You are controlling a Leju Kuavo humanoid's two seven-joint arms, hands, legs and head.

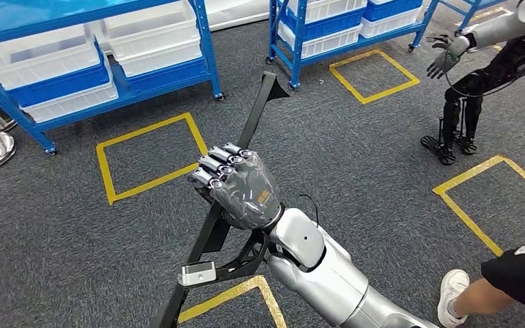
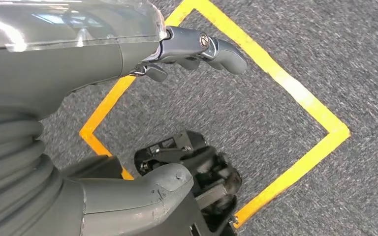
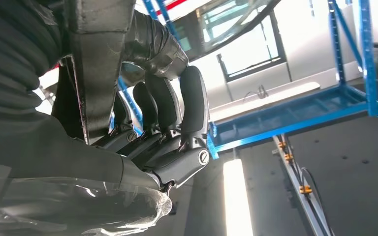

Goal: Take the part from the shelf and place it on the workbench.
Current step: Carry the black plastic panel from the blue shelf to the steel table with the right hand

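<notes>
The part (image 1: 256, 116) is a long black metal bar with a forked tip. My right hand (image 1: 236, 186) grips it around the middle and holds it slantwise over the grey carpet. In the right wrist view the dark fingers (image 3: 170, 113) curl round the black bar (image 3: 98, 64). My left hand (image 2: 69, 69) hangs above the floor over a yellow taped square (image 2: 295, 93), its fingers apart from the thumb and nothing in it.
Blue shelves (image 1: 205, 41) with white bins (image 1: 41, 58) stand at the back left, and another blue shelf (image 1: 297, 34) at the back middle. Yellow squares (image 1: 106, 171) mark the carpet. Another robot (image 1: 492, 61) stands far right. A person's shoe (image 1: 452, 290) is near right.
</notes>
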